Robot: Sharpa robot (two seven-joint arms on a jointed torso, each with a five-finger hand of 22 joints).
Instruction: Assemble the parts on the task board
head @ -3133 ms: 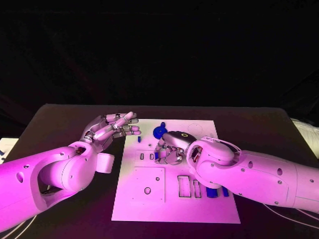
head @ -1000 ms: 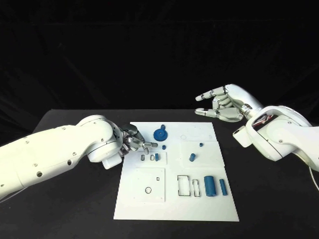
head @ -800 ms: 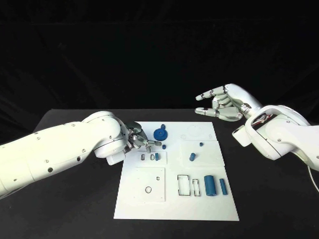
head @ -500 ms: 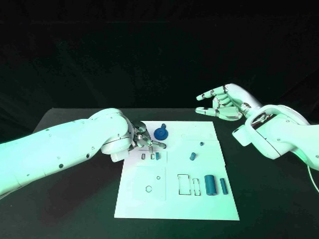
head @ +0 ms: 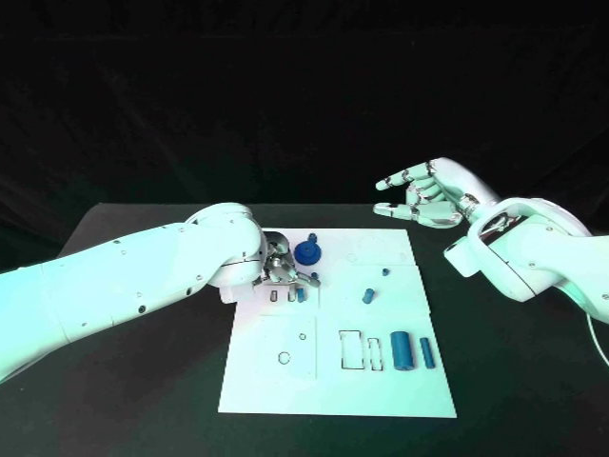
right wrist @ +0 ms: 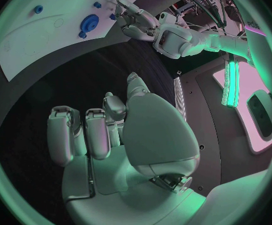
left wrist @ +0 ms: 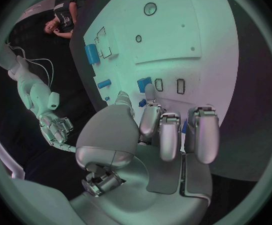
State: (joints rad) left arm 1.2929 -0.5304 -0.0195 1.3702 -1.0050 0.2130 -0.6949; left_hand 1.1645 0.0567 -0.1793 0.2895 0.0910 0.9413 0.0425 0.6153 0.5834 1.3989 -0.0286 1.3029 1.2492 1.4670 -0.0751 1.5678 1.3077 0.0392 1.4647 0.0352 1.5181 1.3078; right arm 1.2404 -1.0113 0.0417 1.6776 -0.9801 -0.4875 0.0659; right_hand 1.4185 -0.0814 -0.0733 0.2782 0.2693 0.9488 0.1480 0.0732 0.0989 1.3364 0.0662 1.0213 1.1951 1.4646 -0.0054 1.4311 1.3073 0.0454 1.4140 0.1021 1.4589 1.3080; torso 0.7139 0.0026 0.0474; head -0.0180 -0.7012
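Left hand [head: 285, 268] shifting inward over task board [head: 319, 381], fingers curling above small slots, grasp unclear | right hand [head: 428, 198] hovering off-board, fingers apart, empty | blue cylinders [head: 402, 351] lying loose; assembly mostly pending.

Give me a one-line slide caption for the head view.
Left hand reaches over the white board beside a blue disc; right hand waits open.

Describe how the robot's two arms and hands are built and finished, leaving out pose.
Both arms are smooth, rounded white shells dotted with small dark screw holes. Each ends in a silver metallic hand: the left hand, the right hand, with segmented fingers and pale pads at the fingertips. A thin white cable trails by the right arm.
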